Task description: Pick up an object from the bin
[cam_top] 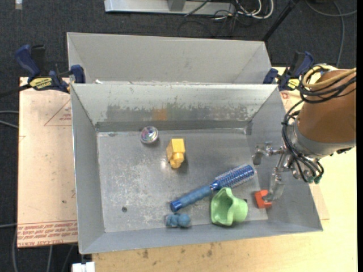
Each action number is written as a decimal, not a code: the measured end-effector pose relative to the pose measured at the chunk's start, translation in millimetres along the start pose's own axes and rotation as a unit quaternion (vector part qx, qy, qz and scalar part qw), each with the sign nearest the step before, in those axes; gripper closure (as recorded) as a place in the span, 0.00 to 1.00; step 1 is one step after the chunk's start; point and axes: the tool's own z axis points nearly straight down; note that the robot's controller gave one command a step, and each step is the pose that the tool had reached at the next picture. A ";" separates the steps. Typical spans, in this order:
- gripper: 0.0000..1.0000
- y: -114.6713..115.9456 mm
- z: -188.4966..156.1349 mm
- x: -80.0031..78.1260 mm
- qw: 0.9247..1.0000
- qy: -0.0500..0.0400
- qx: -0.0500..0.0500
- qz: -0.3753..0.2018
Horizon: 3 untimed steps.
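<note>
One small red block (pixel 260 199) sits just view-left of the gripper (pixel 273 192), by the bin (pixel 170 103) right wall; grip state: can't tell.

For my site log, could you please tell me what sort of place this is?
Probably a robotics lab or test cell: a robot arm reaches into a grey metal bin holding mismatched small things, such as a blue hairbrush and a green cup, and loose cables lie on the carpet.

Matt metal bin (pixel 125 174) w/ plastic brush (pixel 214 187)
</note>
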 end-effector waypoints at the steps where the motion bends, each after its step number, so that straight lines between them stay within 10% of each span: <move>1: 0.00 49.1 109.0 -17.4 0.999 0.002 -0.001 -0.040; 2: 1.00 47.2 105.9 -18.2 0.999 0.001 0.000 -0.039; 3: 1.00 65.6 -45.3 -40.9 0.997 -0.005 0.001 -0.072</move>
